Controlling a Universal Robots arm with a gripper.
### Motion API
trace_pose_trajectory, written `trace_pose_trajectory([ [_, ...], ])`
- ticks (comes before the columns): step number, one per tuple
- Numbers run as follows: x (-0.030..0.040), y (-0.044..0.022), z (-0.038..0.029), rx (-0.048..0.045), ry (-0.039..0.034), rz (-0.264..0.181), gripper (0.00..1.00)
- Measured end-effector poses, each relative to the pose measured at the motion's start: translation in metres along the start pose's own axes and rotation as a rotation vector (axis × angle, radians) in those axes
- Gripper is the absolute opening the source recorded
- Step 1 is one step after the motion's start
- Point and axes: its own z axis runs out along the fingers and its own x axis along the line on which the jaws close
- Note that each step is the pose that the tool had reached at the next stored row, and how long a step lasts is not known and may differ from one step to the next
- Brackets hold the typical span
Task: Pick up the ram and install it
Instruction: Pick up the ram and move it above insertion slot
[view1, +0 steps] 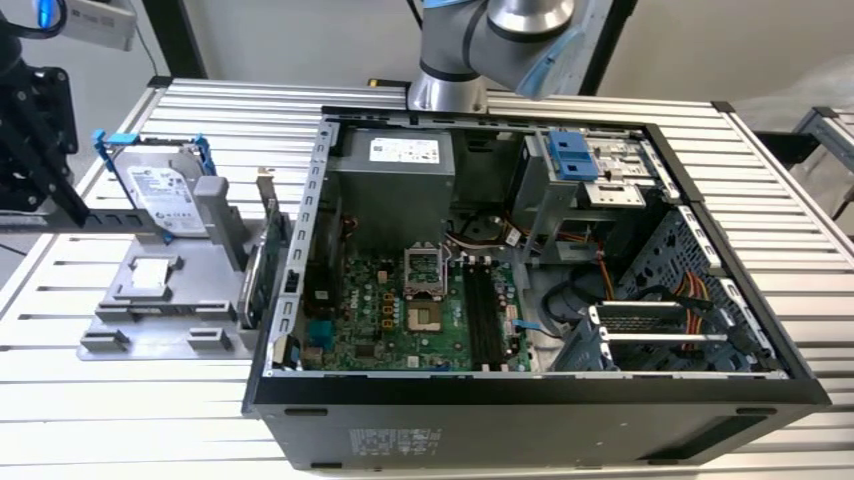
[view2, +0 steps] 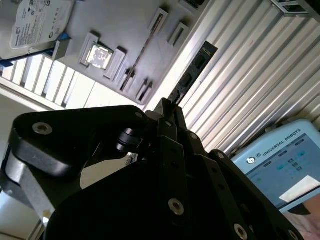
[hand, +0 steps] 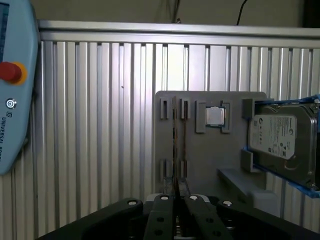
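an open computer case (view1: 534, 405) is seen lying on the ribbed aluminium table (view1: 120, 420) with its motherboard (view1: 387, 300) and power supply (view1: 394, 170) exposed. beside it, at the exterior view's left, a grey parts holder (view1: 134, 315) is loaded with a hard drive in a blue frame (view1: 160, 195), a processor (view1: 154, 275) and a green card (view1: 274, 265) stood on edge. in the second wrist view the gripper (view2: 167, 107) is poised over the table, fingers closed on the ram (view2: 192, 72), a narrow dark stick with chips projecting past the fingertips, clear of the holder.
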Motion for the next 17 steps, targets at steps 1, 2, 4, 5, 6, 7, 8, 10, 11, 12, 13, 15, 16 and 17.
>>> trace_pose_trajectory([
  [1, -0.0001, 0.0, -0.0021, 0.0, 0.0, 0.0, 0.0],
  [2, -0.0001, 0.0, -0.0041, 0.0, 0.0, 0.0, 0.0],
  [4, -0.0002, 0.0001, -0.008, 0.0, 0.0, 0.0, 0.0],
  [5, -0.0003, 0.0001, -0.0089, 0.0001, -0.0001, 0.0, 0.0],
  [6, -0.0003, 0.0001, -0.0089, 0.0002, -0.0002, 0.0, 0.0],
  [7, -0.0003, 0.0001, -0.0089, 0.0002, -0.0002, 0.0, 0.0],
  [8, -0.0003, 0.0001, -0.009, 0.0002, -0.0002, 0.0, 0.0],
  [10, -0.0003, 0.0001, -0.0091, 0.0, -0.0001, 0.0, 0.0],
  [11, -0.0003, 0.0, -0.0091, 0.0, 0.0, 0.0, 0.0],
  [12, -0.0003, -0.0003, -0.0092, -0.0001, 0.0001, 0.0, 0.0],
  [13, -0.0003, -0.001, -0.0093, -0.0001, 0.0001, 0.0, 0.0],
  [15, -0.0003, -0.0029, -0.0091, 0.0, 0.0, 0.0, 0.0],
  [16, -0.0003, -0.0041, -0.0091, 0.0, 0.0, 0.0, 0.0],
  [17, -0.0003, -0.0052, -0.0091, 0.0, 0.0, 0.0, 0.0],
])
